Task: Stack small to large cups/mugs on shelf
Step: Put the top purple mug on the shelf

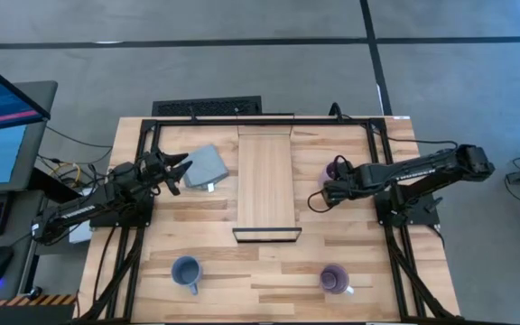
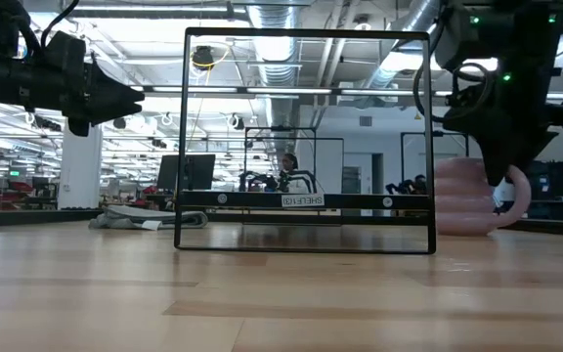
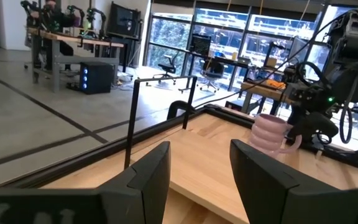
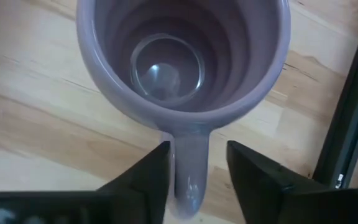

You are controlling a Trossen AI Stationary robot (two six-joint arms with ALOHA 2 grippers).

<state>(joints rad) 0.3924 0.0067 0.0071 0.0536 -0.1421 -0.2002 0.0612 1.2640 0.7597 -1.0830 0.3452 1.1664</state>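
Note:
A lavender mug [image 1: 336, 169] stands upright on the tabletop just right of the shelf [image 1: 266, 185], a pale board lying at the table's middle. My right gripper [image 4: 197, 152] is open above this mug, pointing down, with one finger on each side of the mug's handle [image 4: 190, 163]. It also shows in the low view [image 2: 501, 161], in front of the mug [image 2: 462, 196]. A blue mug [image 1: 186, 271] and a second lavender mug [image 1: 335, 280] stand near the front edge. My left gripper [image 3: 197, 168] is open and empty, raised at the table's left [image 1: 177, 168]. My right gripper has its two fingers [image 4: 157, 171] on either side of the lavender mug's handle [image 4: 190, 163], coming from above and pointing down. I cannot tell whether either finger touches the handle. The mug stands upright on the table.
A grey-blue folded cloth [image 1: 208, 167] lies left of the shelf, right beside my left gripper. A black metal frame [image 2: 306, 142] rises around the shelf's end and along the table's far edge. Bare tabletop lies between the two front mugs.

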